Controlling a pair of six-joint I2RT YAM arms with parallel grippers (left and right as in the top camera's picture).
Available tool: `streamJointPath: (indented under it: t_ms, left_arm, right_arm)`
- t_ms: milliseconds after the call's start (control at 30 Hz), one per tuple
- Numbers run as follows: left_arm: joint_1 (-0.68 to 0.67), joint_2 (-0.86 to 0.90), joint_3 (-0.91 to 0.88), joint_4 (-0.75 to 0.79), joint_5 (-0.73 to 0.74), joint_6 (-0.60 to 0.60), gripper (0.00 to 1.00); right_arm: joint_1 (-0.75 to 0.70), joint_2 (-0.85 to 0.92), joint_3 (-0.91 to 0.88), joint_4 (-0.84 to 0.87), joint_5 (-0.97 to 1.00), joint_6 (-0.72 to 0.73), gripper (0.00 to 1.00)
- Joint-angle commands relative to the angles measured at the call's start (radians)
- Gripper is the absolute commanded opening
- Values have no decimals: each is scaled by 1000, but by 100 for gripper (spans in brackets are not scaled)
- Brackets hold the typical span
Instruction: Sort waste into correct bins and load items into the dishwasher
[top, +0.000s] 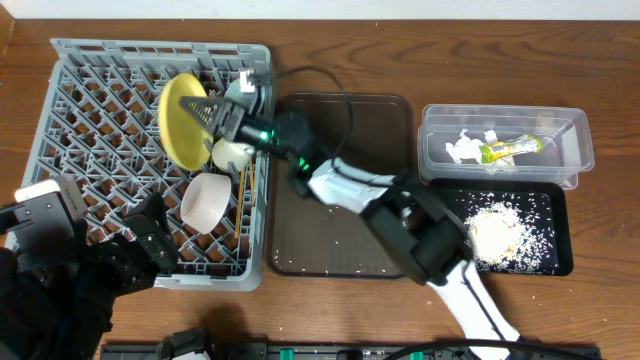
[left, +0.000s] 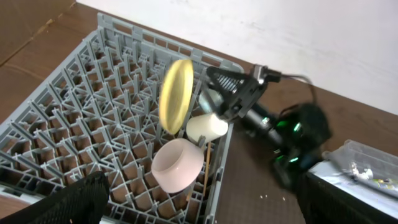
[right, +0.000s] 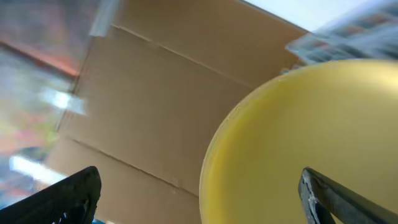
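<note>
Overhead: right gripper (top: 213, 110) fingers spread wide, not clamping yellow plate (top: 181, 124), which stands on edge in grey rack (top: 80, 120) near worktop's left edge. Risk: finger clips rim on withdrawal, plate topples onto white cup (top: 232, 153) or pale bowl (top: 205, 203).

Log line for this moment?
right gripper open | yellow plate on edge in dish rack | left gripper open | wrapper in clear tub

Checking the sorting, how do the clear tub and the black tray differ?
The clear tub is see-through with taller walls; the black tray is opaque and shallow. The tub holds white paper scraps and a green-and-yellow wrapper; the tray holds pale food grains. Both are rectangular, with similar footprints.
</note>
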Motion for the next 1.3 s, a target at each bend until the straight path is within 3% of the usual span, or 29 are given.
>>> streamJointPath:
  t_ms: [0, 133, 267, 333, 467, 567, 667, 800, 1267]
  left_arm:
    - [2, 0, 5, 3, -5, -9, 97]
    - [2, 0, 5, 3, -5, -9, 97]
    - [2, 0, 5, 3, -5, -9, 97]
    - [2, 0, 5, 3, -6, -9, 97]
    - [2, 0, 5, 3, -5, -9, 97]
    - [2, 0, 5, 3, -6, -9, 97]
    - [2, 0, 5, 3, -5, -9, 97]
    - [2, 0, 5, 3, -5, -9, 97]
    - [2, 0, 5, 3, -5, -9, 97]
  right_arm:
    - [-67, -151, 1, -184, -126, -168, 99]
    - [-117, -323, 1, -482, -159, -391, 99]
    - [-186, -489, 1, -912, -134, -686, 99]
    - [-229, -550, 1, -1179, -14, -857, 99]
    - [-315, -604, 1, -1665, 421, -1113, 99]
    - [-357, -595, 1, -1855, 515, -1242, 99]
    - [-385, -584, 1, -2024, 536, -1263, 99]
    - [-394, -583, 1, -2135, 535, -1263, 99]
    - [-391, -583, 0, -2137, 535, -1263, 99]
